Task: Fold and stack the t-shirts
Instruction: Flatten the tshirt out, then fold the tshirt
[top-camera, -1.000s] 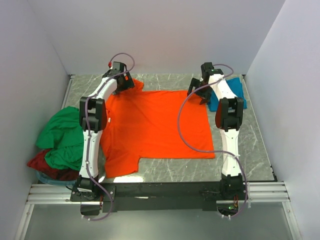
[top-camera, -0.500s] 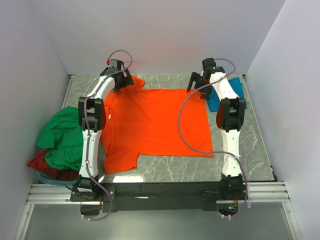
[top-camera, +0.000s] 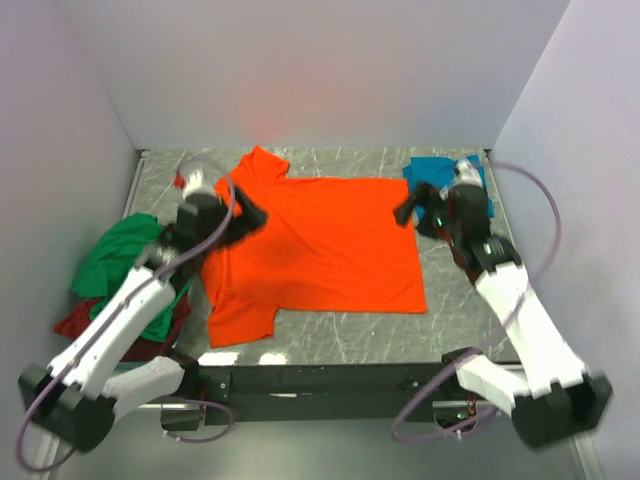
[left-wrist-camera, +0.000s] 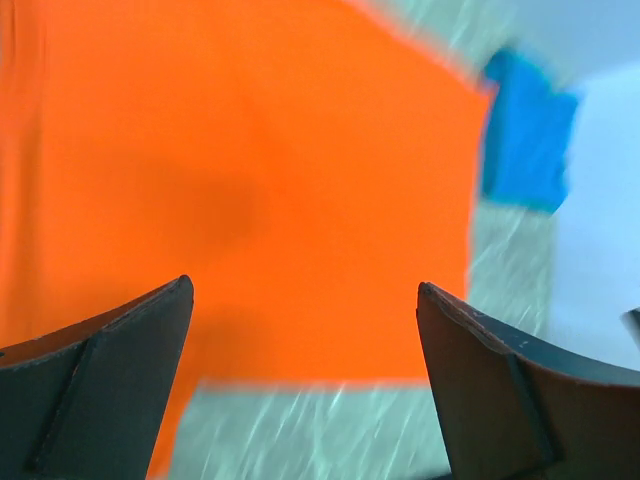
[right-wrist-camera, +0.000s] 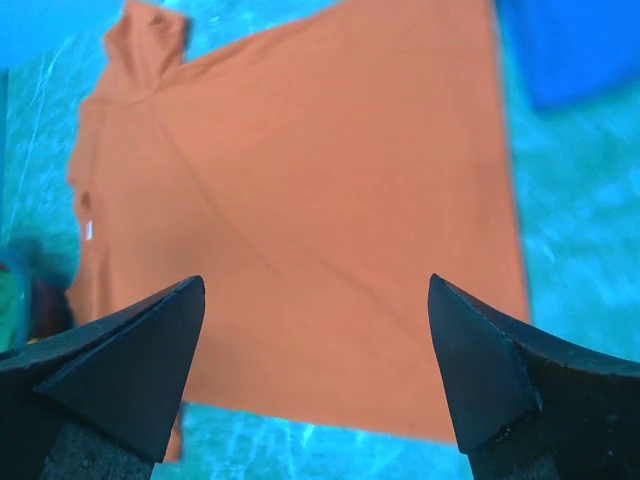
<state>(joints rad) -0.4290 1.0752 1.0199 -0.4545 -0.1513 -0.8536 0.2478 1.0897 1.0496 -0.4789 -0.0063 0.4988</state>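
Orange t-shirt lies spread flat as we pull both arms back off its far edge, left gripper and right gripper spread wide, empty.

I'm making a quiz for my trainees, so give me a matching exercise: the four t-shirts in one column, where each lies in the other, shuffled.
1. orange t-shirt
2. teal blue t-shirt
3. green t-shirt
4. dark red t-shirt

A. crumpled on top, at the left edge
B. far right corner
C. spread flat in the middle
D. at the left edge, partly under another shirt

Pairs: 1-C, 2-B, 3-A, 4-D
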